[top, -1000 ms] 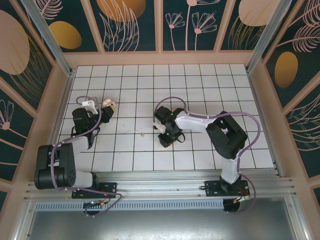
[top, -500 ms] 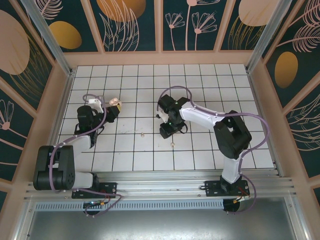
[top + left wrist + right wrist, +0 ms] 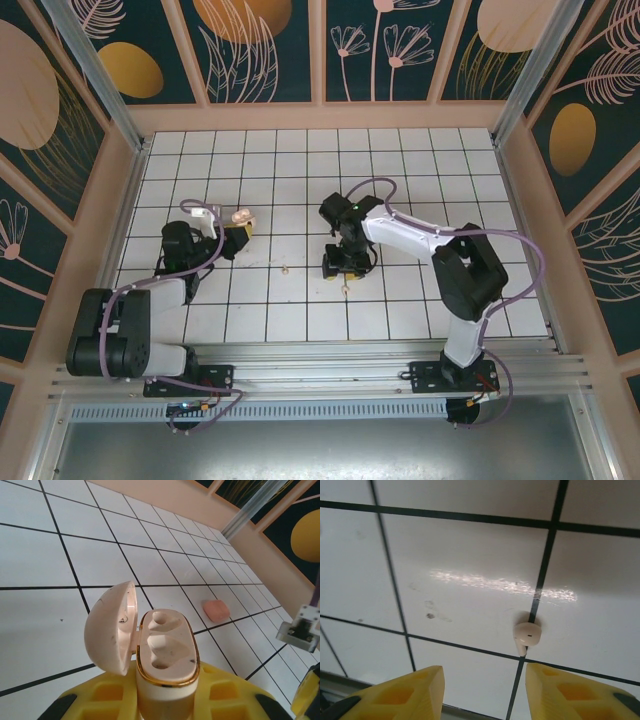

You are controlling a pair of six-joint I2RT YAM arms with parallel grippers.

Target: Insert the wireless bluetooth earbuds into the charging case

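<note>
charging case [image 3: 167,652]: cream, gold rim, lid open, wells empty | left gripper [image 3: 167,697]: clamped on case | right gripper [image 3: 485,690]: jaws apart, holding nothing, above cream earbud [image 3: 526,635]

The charging case [image 3: 167,652] was cream with a gold rim, 1 earbud [image 3: 526,634] cream, the table [image 3: 470,540] white with black grid lines, the walls [image 3: 270,50] teal with peach plants.

The cream plastic charging case [image 3: 165,652] sits in the left gripper [image 3: 167,705]; to its right, a cream stemmed plastic earbud [image 3: 526,634] lies on the white tiled table [image 3: 400,160], seemingly across a gridline.
</note>
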